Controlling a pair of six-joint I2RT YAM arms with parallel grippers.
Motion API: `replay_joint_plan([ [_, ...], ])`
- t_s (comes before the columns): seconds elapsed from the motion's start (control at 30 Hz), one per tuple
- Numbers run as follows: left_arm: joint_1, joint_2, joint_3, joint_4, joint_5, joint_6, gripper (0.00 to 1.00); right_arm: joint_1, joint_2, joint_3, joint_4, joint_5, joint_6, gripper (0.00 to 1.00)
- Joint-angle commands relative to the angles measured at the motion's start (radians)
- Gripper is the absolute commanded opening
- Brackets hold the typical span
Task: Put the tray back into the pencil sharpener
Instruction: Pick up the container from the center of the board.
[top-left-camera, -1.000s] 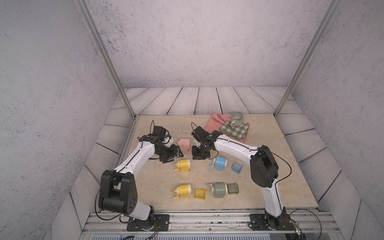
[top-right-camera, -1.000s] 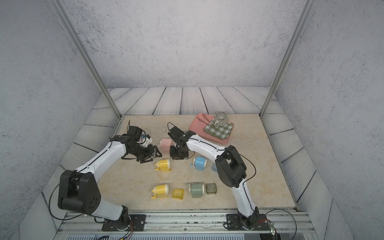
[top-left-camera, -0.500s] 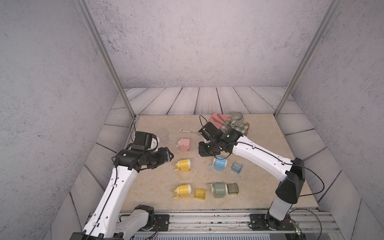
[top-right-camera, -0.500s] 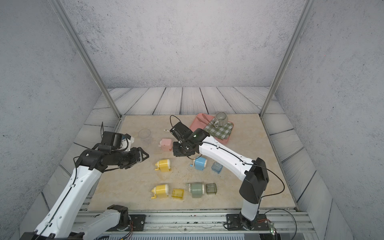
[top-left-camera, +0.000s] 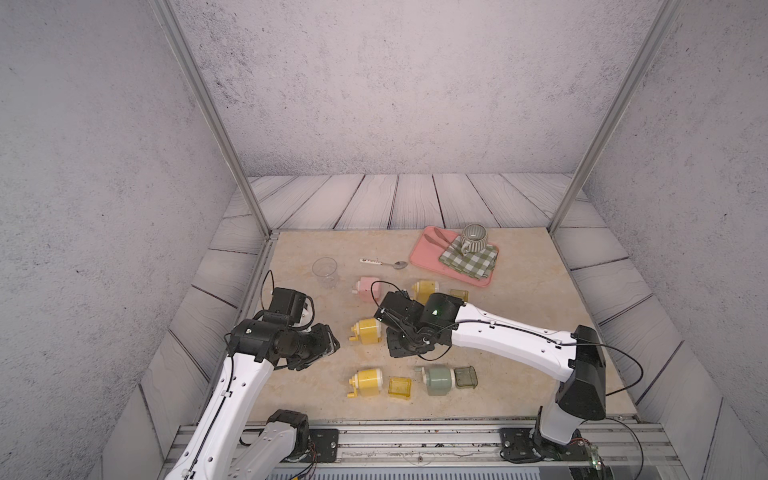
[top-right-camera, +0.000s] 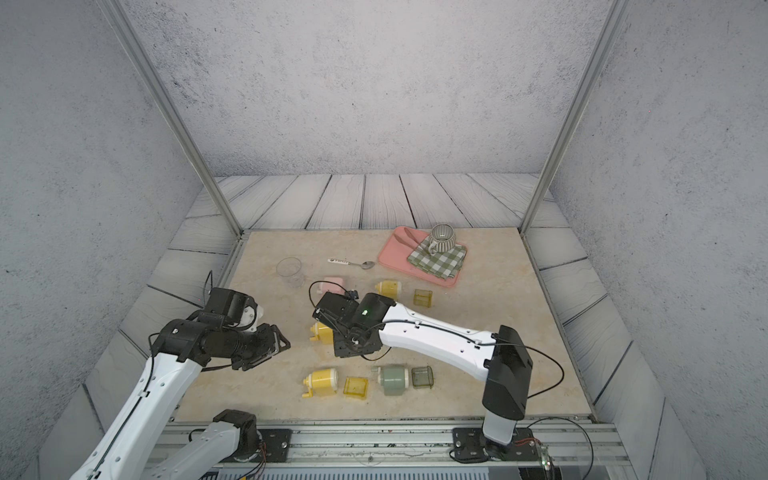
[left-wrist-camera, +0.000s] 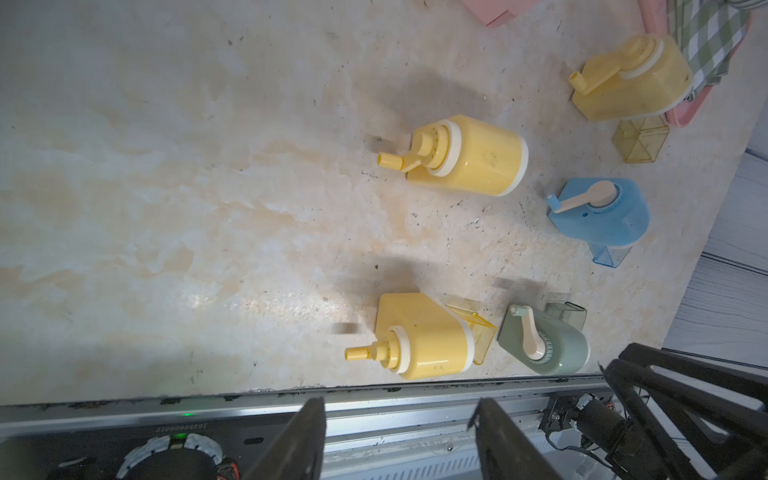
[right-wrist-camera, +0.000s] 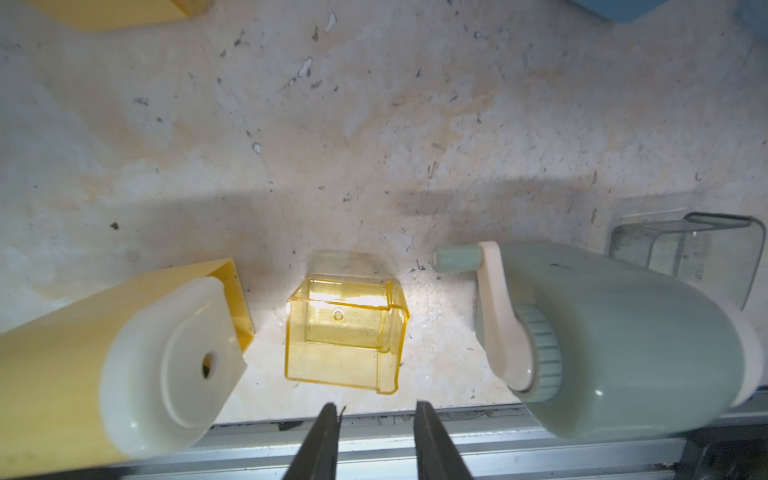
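Both empty and parted. Right end effector aimed at yellow tray (loose on bench, between yellow sharpener, slot open toward it, and green sharpener), probably lining up a grasp. Left end effector held aside, seemingly ready to brace the yellow sharpener.

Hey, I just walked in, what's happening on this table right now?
Two robot arms hang over the table. The right gripper has its jaws apart and empty, pointing at the loose yellow tray. That tray lies between the yellow sharpener and a green sharpener, whose own tray also lies loose beside it. The left gripper is open and empty too, off to the side. No tray is held or back in yet.
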Motion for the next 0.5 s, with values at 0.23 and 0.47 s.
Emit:
replay_joint_plan([
  [0.23,-0.081,-0.109,-0.129,-0.016,0.013,-0.069,0.61,0.12,0.105,-0.056,-0.036,0.072,0.299,0.37],
  [0.47,-0.114,-0.13,-0.134,-0.042,-0.047,-0.082,0.62,0.141,0.166,-0.024,-0.112,0.089,0.348,0.37],
])
